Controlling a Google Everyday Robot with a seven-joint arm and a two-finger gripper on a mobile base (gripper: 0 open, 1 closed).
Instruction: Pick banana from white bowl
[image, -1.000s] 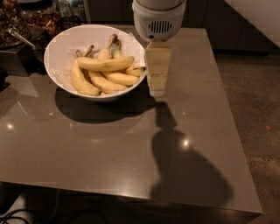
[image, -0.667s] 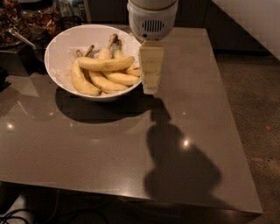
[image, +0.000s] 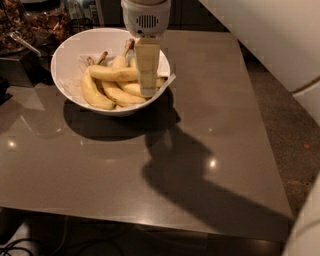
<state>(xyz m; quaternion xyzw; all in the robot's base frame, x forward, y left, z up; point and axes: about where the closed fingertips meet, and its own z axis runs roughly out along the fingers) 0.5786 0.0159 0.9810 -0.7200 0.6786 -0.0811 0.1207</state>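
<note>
The white bowl (image: 65, 50) sat at the table's (image: 225, 125) 11 o'clock. The banana (image: 112, 73) lay crosswise atop the pile inside. The gripper (image: 148, 90) hung over the bowl's 3 o'clock side, at the banana's end; it was open and empty.

1. One bowl (image: 65, 50), from where I stand.
2. Five bananas that I can count in it, the long banana (image: 112, 73) lying across the top among them; whether more hide behind is hard to tell.
3. Three brown stems (image: 129, 45) poking up at the back.
4. One end effector (image: 148, 90), hanging over the bowl's right side.
5. One tabletop (image: 215, 125) under it all.
</note>
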